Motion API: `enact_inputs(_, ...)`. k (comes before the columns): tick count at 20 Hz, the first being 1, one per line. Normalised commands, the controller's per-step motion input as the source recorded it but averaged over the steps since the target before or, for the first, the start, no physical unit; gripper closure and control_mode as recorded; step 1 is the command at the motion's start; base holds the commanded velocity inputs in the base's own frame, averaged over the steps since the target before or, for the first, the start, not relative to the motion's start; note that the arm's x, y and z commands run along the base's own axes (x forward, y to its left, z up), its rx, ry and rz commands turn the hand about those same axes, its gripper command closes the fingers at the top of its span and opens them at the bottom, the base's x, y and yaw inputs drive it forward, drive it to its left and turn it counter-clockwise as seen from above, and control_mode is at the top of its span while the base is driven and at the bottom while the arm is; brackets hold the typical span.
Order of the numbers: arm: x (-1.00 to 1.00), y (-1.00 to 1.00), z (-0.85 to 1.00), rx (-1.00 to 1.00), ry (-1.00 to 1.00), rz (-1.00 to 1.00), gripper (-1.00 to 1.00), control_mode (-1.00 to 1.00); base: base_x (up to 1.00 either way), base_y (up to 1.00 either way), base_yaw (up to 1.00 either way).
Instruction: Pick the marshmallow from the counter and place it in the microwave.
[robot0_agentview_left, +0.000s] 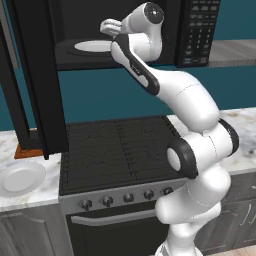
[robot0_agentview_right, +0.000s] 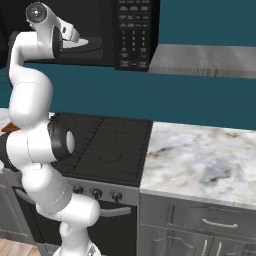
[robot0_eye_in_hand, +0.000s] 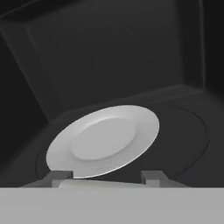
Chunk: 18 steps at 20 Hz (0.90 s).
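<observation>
1 claw (robot0_eye_in_hand: 107, 180): wide, clamped on marshmallow (robot0_eye_in_hand: 103, 183), pale sliver betw. tips
Marshmallow pos: at claw, inside microwave (robot0_agentview_left: 197, 30) mouth
Key relation: turntable disc (robot0_eye_in_hand: 104, 141) just ahead/below claw
Next, my guess: lower, release onto disc

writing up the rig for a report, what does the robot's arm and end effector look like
The arm is built of glossy white rounded segments with dark grey to black bands and caps at the joints, one round cap near the wrist showing a small pale centre. No loose cables show, but there is small lettering on the forearm's dark band. The end effector is small, with two short, blocky dark grey fingertips seen in the hand view.
</observation>
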Motion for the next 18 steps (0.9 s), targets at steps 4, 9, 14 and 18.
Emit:
enact_inputs(4, 0.26, 0.30, -0.03, -0.03, 0.00, 0.00, 1.00, -1.00, 0.00, 0.00, 0.00)
enact_inputs(9, 0.30, 0.23, -0.19, -0.05, 0.00, 0.00, 1.00, -1.00, 0.00, 0.00, 0.00)
enact_inputs(14, 0.38, 0.02, -0.05, -0.06, 0.00, 0.00, 1.00, -1.00, 0.00, 0.00, 0.00)
enact_inputs(18, 0.18, 0.00, -0.17, -0.07, 0.00, 0.00, 1.00, -1.00, 0.00, 0.00, 0.00)
